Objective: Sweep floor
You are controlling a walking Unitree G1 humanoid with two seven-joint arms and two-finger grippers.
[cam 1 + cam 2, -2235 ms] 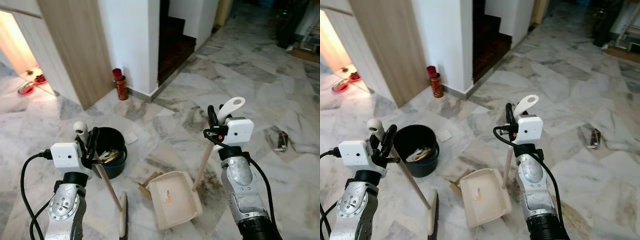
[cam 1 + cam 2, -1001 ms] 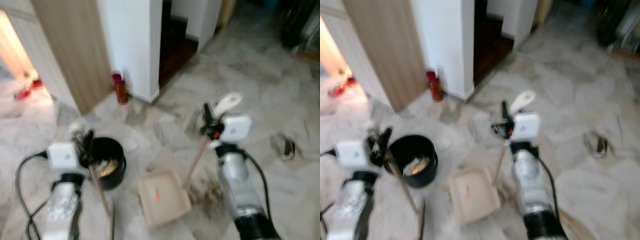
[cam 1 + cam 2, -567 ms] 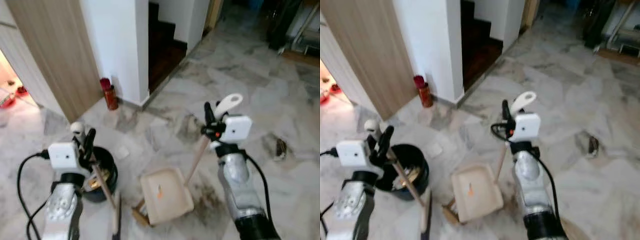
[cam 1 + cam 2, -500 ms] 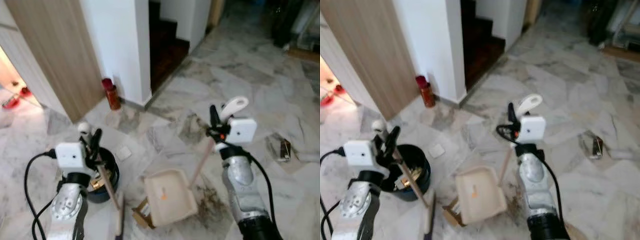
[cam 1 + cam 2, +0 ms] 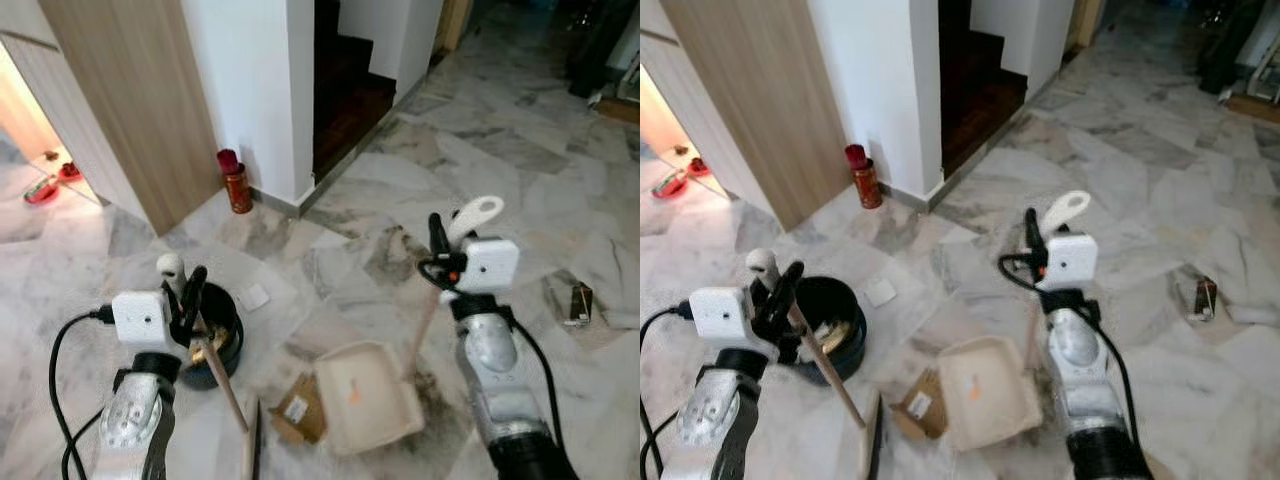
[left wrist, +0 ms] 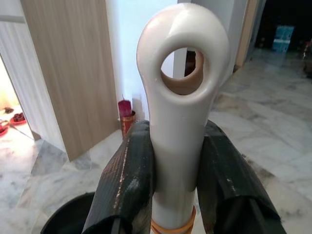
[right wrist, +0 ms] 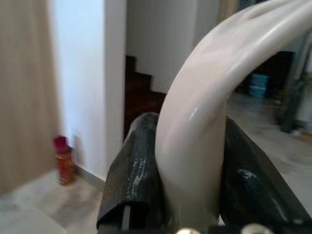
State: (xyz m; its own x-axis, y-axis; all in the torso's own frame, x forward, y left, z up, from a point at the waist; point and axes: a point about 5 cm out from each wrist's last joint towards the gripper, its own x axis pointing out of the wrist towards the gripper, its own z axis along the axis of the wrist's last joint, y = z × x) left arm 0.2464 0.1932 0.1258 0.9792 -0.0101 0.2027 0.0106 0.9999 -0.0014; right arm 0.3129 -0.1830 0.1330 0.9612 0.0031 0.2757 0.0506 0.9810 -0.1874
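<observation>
Black bin [image 5: 222,318] holds scraps; cream dustpan [image 5: 368,396] beside cardboard [image 5: 296,408]

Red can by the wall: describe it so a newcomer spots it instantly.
Find the white wall corner between the wooden panel and the dark stairwell. The red can stands upright on the marble floor at its base, the one red cylinder there.

Left hand [image 6: 176,161] and right hand [image 7: 187,165] raised, fingers clamped

No words or numbers could be read anywhere; the small white label on the flat cardboard piece [image 5: 295,409] was too tiny to read.
</observation>
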